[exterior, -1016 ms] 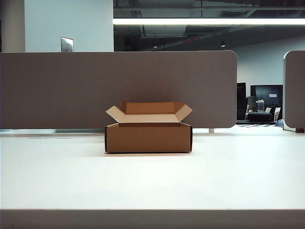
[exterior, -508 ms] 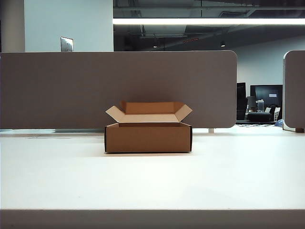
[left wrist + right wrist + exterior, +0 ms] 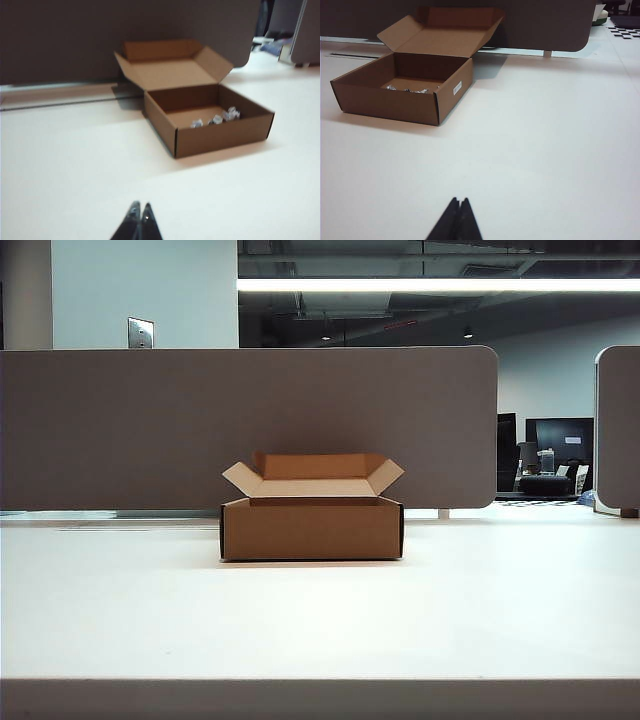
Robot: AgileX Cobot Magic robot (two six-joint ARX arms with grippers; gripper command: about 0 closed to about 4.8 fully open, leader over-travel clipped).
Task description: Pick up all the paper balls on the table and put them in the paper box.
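Three crumpled white paper balls (image 3: 216, 119) lie inside the shallow brown cardboard box (image 3: 311, 528) with its flaps open. No paper ball shows anywhere on the broad white desk (image 3: 320, 610).

The left gripper (image 3: 138, 214) hangs low over the bare desk. Its jaws are pressed tight together and hold nothing. The box sits well ahead of these jaws and off to one side, and the balls rest near the box's front inner wall.

The right gripper (image 3: 458, 209) is low over the desk too. Its jaws are also shut tight and empty. The box is well ahead of them, off to the other side, and bits of the balls (image 3: 407, 90) peek over its front wall.

In the outside view nothing has changed over the last second: same box, same spot, no arm in sight. With both arms pulled away and all the balls in the box, the job looks done.
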